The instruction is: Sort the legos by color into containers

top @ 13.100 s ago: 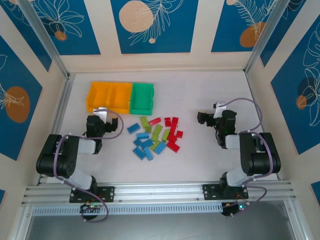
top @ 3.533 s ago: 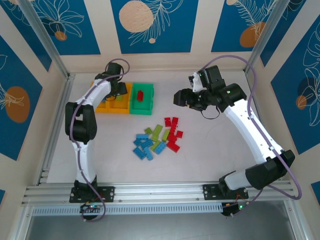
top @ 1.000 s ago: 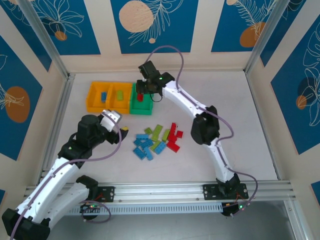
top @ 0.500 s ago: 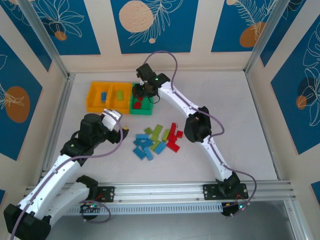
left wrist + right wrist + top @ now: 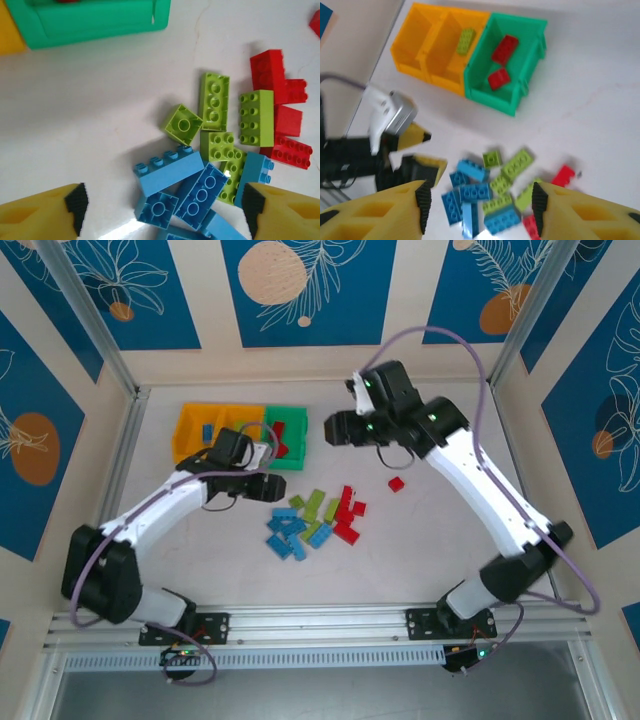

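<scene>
Blue, lime and red legos [image 5: 312, 519] lie in a loose pile mid-table. My left gripper [image 5: 272, 485] sits at the pile's upper left, open. In the left wrist view it [image 5: 165, 202] straddles a blue brick [image 5: 170, 172] and other blue ones, with lime bricks [image 5: 215, 100] and red bricks [image 5: 277, 80] beyond. My right gripper [image 5: 333, 428] hangs open and empty to the right of the green bin [image 5: 292, 452]. In the right wrist view, the green bin [image 5: 520, 100] holds two red bricks [image 5: 505, 48] and an orange bin [image 5: 437, 70] holds a lime brick [image 5: 466, 41].
A single red brick [image 5: 397, 483] lies apart, right of the pile. The leftmost orange bin [image 5: 185, 445] holds a blue brick [image 5: 207, 429]. My left arm crosses in front of the bins. Bare table spreads to the right and along the near edge.
My right gripper has drawn back from over the green bin to its right. My left gripper has swung forward to the pile's upper-left edge. A lone red brick now lies right of the pile.
</scene>
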Controlling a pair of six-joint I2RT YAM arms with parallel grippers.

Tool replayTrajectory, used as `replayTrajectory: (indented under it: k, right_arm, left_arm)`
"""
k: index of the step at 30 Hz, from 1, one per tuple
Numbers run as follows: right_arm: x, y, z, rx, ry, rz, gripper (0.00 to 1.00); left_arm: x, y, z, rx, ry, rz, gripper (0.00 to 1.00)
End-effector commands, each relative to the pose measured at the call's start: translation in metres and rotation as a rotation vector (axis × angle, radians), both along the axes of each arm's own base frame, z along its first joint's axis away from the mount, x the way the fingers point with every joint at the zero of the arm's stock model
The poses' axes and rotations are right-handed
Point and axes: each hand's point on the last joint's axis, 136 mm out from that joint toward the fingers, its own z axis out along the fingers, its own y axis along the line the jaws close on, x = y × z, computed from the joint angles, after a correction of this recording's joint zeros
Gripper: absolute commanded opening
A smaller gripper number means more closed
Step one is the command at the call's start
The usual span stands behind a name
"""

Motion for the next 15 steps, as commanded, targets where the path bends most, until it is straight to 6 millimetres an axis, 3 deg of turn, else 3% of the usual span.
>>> replayTrajectory:
  k: [1, 3, 8, 15]
  right_arm:
    - [-0.016, -0.024, -0.025, -0.029, 0.062, -0.056, 0.63]
    - [-0.022, -0.036, -0.033, -0.029, 0.079, -0.089, 0.65]
    - [-0.023, -0.052, -0.045, -0.018, 0.12, -0.152, 0.65]
    - [-0.017, -0.054, -0.048, -0.005, 0.136, -0.159, 0.65]
  left_arm:
    - [-0.005, -0.014, -0.013, 0.035, 0.103, 0.033, 0.91]
    - [-0.003, -0.014, -0.026, 0.113, 0.12, 0.07, 1.0]
    - [-0.003, -0.014, -0.051, 0.212, 0.161, 0.191, 1.0]
    - [-0.014, -0.023, -0.075, 0.288, 0.192, 0.19, 0.99]
